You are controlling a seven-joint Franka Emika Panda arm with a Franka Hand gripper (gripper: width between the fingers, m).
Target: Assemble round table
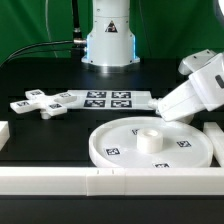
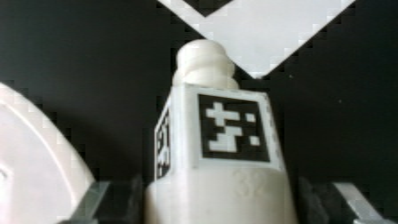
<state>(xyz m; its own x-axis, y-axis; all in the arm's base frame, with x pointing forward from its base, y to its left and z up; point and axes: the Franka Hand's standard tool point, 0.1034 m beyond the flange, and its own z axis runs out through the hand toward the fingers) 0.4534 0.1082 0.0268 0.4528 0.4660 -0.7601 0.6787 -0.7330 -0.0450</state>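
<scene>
Gripping the short post (image 2: 215, 150) by one end, the gripper (image 2: 217, 208) has a finger on each side of it, and in the wrist view the fingers (image 2: 107, 203) sit tight against the white plastic with no gap to be seen. The post's flat face, which carries a black-and-white square tag, is turned toward that camera. Its narrower rounded tip points away from the hand, over the black table (image 1: 50, 135). A white wedge (image 2: 249, 30) lies beyond the tip; which part it belongs to cannot be told. In the exterior view the arm reaches in from the exterior view's right and slopes down toward the big round disc (image 1: 125, 135), its lower end hanging just above the disc's far edge. The post's rounded tip can be made out from there. The disc lies flat near the front of the table, with a raised rim, several tags on its face and a low round hub (image 1: 150, 138) standing at its middle. The cross-shaped piece (image 1: 45, 103) lies flat toward the exterior view's left, well apart from the disc and just beside the marker board (image 1: 108, 100); whether those two touch cannot be told. A long white rail (image 1: 100, 182) runs along the front, close to the disc's near edge. The robot's base (image 1: 108, 40) stands behind the marker board.
</scene>
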